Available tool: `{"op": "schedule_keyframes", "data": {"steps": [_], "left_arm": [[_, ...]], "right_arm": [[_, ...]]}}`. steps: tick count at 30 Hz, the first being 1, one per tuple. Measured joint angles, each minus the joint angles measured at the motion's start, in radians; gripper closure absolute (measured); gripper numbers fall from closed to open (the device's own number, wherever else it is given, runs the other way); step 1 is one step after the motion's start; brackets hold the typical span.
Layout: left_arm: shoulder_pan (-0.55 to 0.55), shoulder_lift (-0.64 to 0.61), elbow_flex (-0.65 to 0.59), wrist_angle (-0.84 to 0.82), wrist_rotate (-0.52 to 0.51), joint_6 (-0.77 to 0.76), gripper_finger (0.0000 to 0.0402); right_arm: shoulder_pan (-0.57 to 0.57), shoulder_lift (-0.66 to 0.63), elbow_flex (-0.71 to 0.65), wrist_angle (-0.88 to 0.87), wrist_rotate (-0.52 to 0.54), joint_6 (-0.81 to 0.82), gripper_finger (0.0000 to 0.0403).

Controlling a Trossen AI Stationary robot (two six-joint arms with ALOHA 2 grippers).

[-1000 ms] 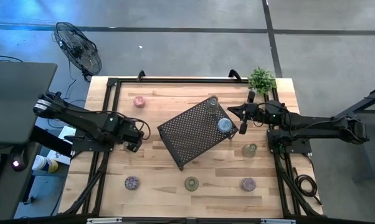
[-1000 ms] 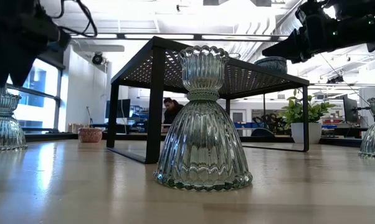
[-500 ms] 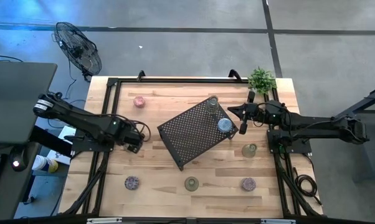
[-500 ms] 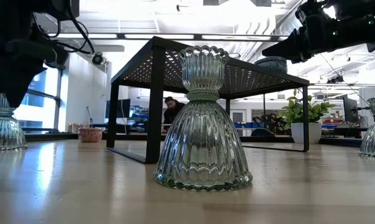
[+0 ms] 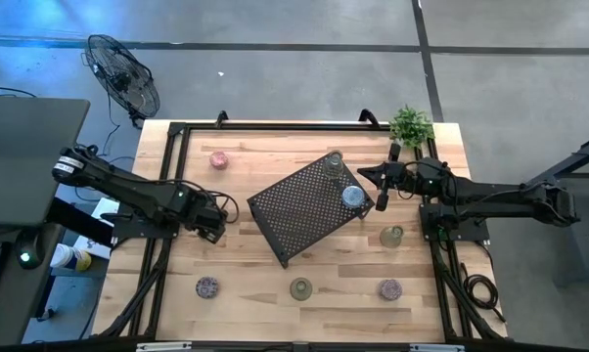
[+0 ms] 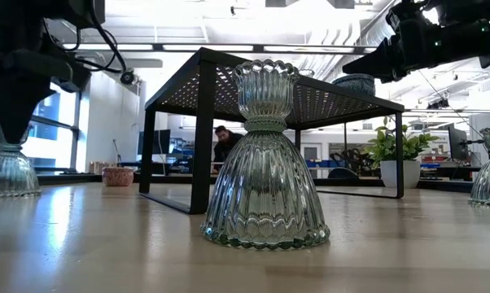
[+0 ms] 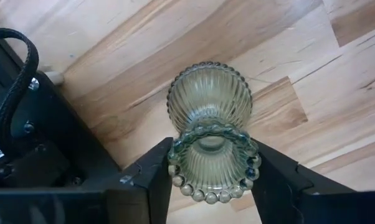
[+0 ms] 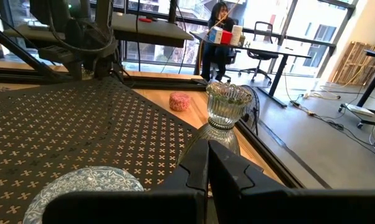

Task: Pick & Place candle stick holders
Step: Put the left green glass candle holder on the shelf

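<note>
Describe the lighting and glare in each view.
Low view: bright windows and ceiling lights backlight the ribbed clear-green glass holder. Left wrist view: even light, a sheen on the wooden tabletop. Right wrist view: windows blown out. High view: flat light, faint shadows.

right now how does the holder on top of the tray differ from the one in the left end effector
The blue-topped holder sits on the black mesh tray, untouched; the clear green holder stands on the table, between the left end effector fingers. Blue is mottled, green is ribbed. Only the green one is clear glass.
</note>
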Motion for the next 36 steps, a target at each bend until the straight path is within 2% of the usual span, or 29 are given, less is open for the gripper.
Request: {"op": "schedule_keyframes", "data": {"steps": [4,10,14,16,20,27,31,36], "left_arm": [[0.000,0.000,0.099,-0.137,-0.003,0.007,0.0232],[0.000,0.000,0.402,-0.421,-0.111,0.028,0.0233],[0.009,-0.007,0.602,-0.405,-0.212,0.099,0.0236],[0.050,0.022,0.694,-0.419,-0.238,0.160,0.0236],[0.170,0.130,0.867,-0.412,-0.262,0.385,0.0236],[0.427,0.427,1.206,-0.410,-0.126,0.871,0.0236],[0.485,0.597,1.381,-0.410,-0.025,1.055,0.0236],[0.513,0.761,1.530,-0.410,0.047,1.187,0.0235]], "right_arm": [[0.000,0.000,0.000,0.000,0.000,0.000,0.0402],[0.000,0.000,0.000,0.000,0.000,0.000,0.0401],[0.000,0.000,0.000,0.000,0.000,0.000,0.0402],[0.000,0.000,0.000,0.000,0.000,0.000,0.0401],[0.000,0.000,0.000,0.000,0.000,0.000,0.0402],[0.000,0.000,0.000,-0.001,0.000,0.001,0.0402],[0.000,0.000,0.000,-0.008,0.000,0.011,0.0402],[0.000,0.000,0.000,-0.008,-0.005,0.011,0.0401]]}}
